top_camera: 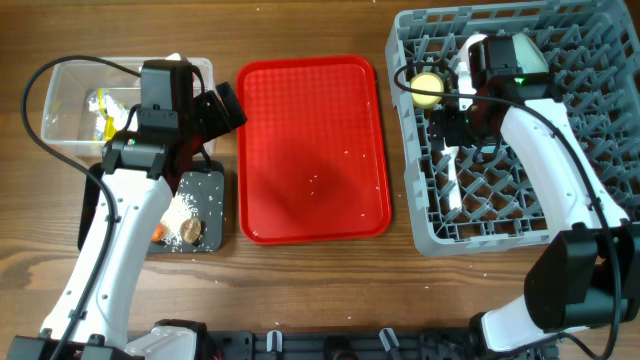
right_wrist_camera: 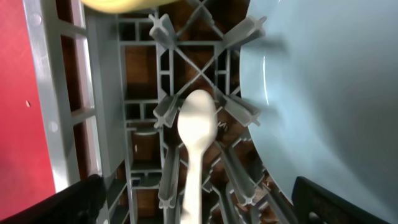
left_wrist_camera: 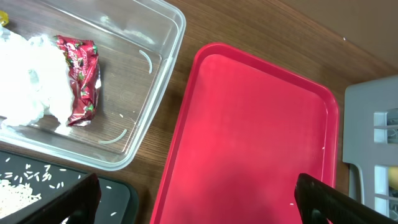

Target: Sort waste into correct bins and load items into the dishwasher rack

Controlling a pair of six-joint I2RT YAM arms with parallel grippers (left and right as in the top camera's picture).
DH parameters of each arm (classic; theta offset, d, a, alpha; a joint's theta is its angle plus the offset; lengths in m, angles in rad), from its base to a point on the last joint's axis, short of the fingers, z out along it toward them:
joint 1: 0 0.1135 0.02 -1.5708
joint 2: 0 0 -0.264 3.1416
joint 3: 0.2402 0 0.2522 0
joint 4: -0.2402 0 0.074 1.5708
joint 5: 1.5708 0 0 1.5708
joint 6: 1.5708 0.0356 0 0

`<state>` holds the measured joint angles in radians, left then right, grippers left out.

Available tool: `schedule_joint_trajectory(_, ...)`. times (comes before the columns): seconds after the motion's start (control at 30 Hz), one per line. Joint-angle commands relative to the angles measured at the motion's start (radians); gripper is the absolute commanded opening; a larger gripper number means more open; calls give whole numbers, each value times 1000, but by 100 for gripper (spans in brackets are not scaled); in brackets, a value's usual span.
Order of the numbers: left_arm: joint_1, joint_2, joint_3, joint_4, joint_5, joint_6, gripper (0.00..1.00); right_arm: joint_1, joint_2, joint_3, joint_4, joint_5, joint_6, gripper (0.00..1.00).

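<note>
A white plastic spoon (right_wrist_camera: 196, 149) is seen lying among the pegs of the grey dishwasher rack (right_wrist_camera: 99, 93), just beside a light blue dish (right_wrist_camera: 323, 93), gripped by nothing. The right hand (right_wrist_camera: 199, 200) is held directly above it, fingers spread wide and empty. Loading of this item is judged done; a lift clear of the pegs is called for next. The left hand (left_wrist_camera: 198, 199) is poised open and empty beside the red tray (left_wrist_camera: 249, 124), near the clear bin (left_wrist_camera: 155, 37).
</note>
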<state>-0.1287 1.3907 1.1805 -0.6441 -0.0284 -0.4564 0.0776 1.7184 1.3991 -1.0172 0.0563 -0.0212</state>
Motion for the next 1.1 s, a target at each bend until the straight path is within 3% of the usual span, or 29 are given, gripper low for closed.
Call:
schedule_joint_trajectory(0.0,6,6,9,3,5,4,100,2,-18,67,-45,-88,6,100)
schedule_joint_trajectory(0.23,6,6,9,3,5,4,100,2,-68,103,-42,-214,206,100)
schedule_joint_trajectory(0.63,6,6,9,3,5,4,100,2,-66,100,63,-212,211,100)
schedule_joint_trajectory(0.73,6,6,9,3,5,4,100,1,-66,99,79,-93,206,100)
schedule_joint_trajectory(0.9,6,6,9,3,5,4,100,2,-144,95,85,-79,201,100)
schedule_joint_trajectory(1.07,6,6,9,3,5,4,100,44,-472,56,443,-117,204,100)
